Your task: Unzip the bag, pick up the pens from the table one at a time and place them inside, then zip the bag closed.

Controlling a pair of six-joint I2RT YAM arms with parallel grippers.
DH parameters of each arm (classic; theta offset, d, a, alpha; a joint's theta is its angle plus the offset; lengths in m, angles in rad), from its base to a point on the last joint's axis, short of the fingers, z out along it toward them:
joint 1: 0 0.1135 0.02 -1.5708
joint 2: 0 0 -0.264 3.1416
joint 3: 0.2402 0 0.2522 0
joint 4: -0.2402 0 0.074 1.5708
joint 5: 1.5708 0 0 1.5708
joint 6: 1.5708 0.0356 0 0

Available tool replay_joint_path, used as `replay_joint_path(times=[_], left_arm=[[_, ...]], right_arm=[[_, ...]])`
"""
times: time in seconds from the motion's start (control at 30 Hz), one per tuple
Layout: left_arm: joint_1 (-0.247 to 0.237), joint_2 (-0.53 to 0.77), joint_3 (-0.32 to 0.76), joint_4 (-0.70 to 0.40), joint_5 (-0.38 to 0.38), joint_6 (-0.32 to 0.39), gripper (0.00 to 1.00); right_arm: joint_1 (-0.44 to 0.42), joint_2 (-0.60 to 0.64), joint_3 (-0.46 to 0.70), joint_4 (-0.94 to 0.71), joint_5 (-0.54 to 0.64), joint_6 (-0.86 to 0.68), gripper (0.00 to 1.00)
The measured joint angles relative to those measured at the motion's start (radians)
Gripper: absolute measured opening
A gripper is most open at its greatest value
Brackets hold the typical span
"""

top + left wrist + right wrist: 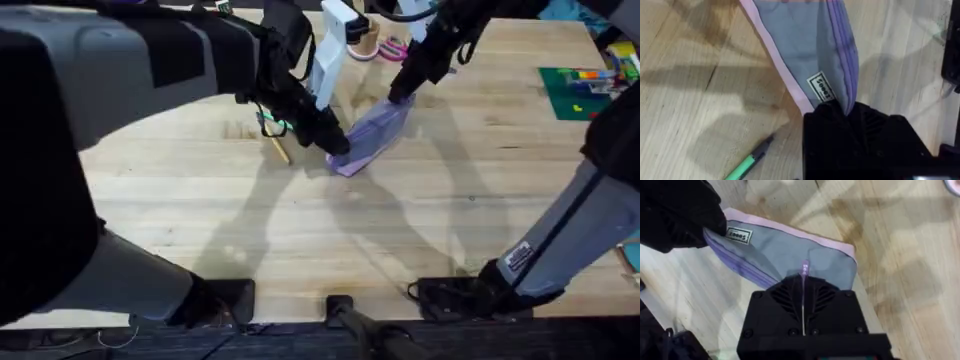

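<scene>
The bag (372,135) lies diagonally, long axis toward the table's (300,230) far right corner; left gripper (338,143) clamps its near end; right gripper (402,92) pinches the far-end zipper pull (804,268).

Lavender-purple fabric bag (372,135), small and elongated, lies slantwise near the middle of the light wooden worktop (300,230), one end raised toward the far side, the other low beside the pens. Grey-blue panel edged in pale pink piping, with a small white label near one corner in the left wrist view (821,88). Pinched at both ends: left gripper (335,140) clamped on the label corner, right gripper (402,92) closed on the zipper end, a pale pull tab poking up (804,268). Green pen (747,164) with dark tip flat on the wood, just beside the bag. Yellow-tan pen (277,150) next to it, angled.
</scene>
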Motion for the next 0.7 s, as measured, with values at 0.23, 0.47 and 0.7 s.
replay_joint_path(times=[0.23, 0.47, 0.7], left_arm=[[0.000, 0.000, 0.000, -0.001, 0.000, 0.000, 0.044], [0.000, 0.000, 0.000, -0.001, 0.000, 0.000, 0.044], [0.000, 0.000, 0.000, -0.001, 0.000, 0.000, 0.044]], right_arm=[[0.000, -0.036, 0.000, -0.004, -0.018, 0.003, 0.033], [0.000, -0.120, 0.000, -0.015, -0.030, 0.003, 0.033], [0.000, -0.130, 0.003, -0.042, -0.035, 0.003, 0.033]])
